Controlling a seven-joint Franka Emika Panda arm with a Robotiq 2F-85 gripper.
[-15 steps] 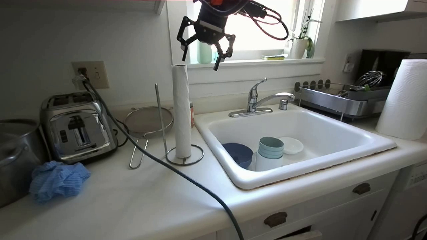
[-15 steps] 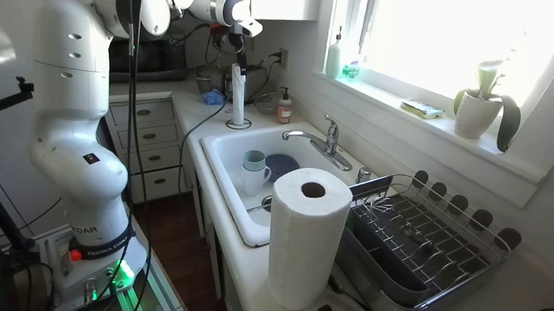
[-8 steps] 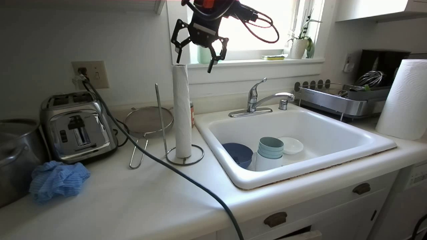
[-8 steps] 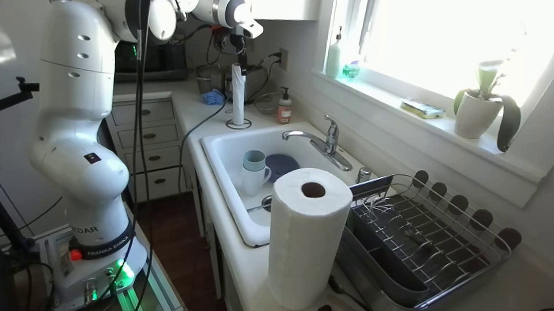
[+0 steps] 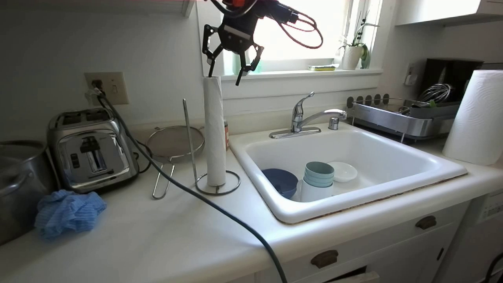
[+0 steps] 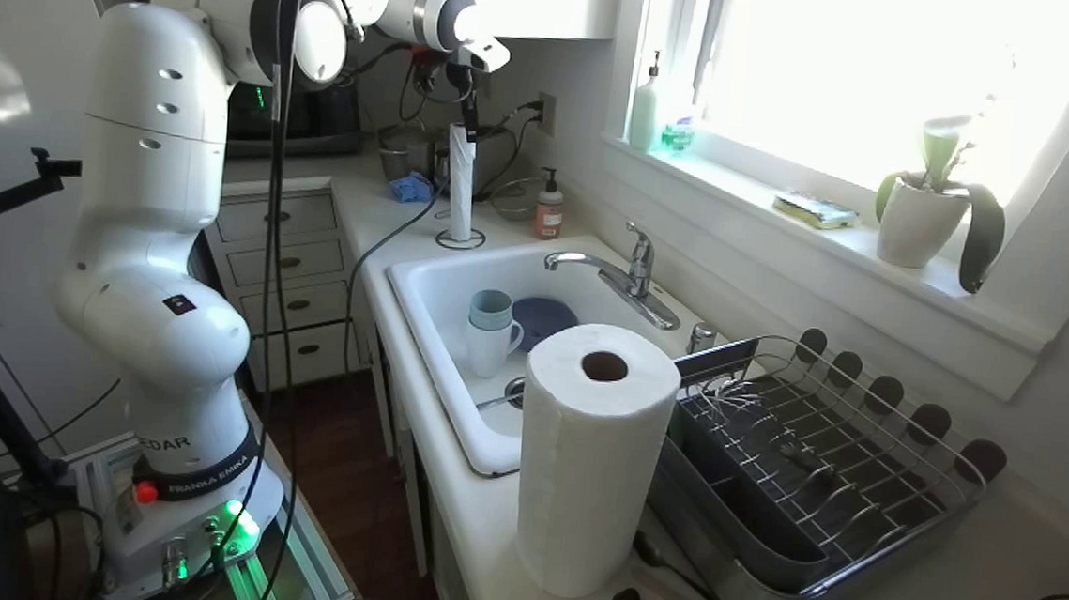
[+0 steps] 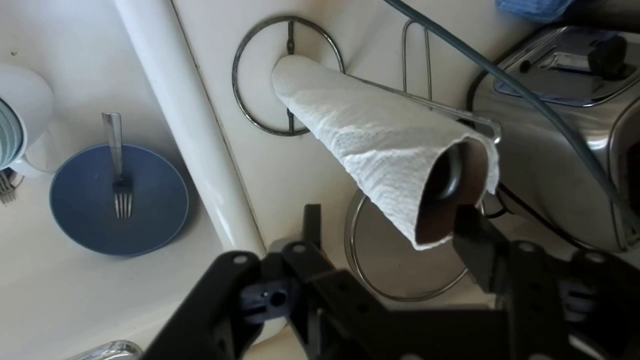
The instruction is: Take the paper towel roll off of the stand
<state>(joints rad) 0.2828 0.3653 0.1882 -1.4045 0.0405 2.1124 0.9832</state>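
In an exterior view, the claw (image 5: 224,80) hangs wide, one fingertip at the top of the paper towel roll (image 5: 215,133), which stands upright on the stand (image 5: 217,193) beside the sink (image 5: 271,192). In an exterior view, a soap bottle (image 6: 549,216) is near the roll. In the wrist view, one finger hides part of the roll's hollow end; contact cannot be told.
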